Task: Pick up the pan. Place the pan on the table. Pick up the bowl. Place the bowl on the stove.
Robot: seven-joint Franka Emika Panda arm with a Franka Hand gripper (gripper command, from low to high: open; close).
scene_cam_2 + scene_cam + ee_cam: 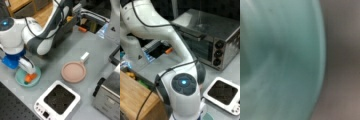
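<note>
Wrist view, bowl (282, 62) only (pincer (29, 76) unseen)

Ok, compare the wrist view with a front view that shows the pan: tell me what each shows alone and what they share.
Only the wrist view: the bowl's teal inner wall filling the frame, close up.

Only a front view: the pink pan resting on the grey table, the stove with nothing on its burner, the toaster oven, and the tool down inside the bowl.

Both: the bowl and a strip of table beside it.
</note>
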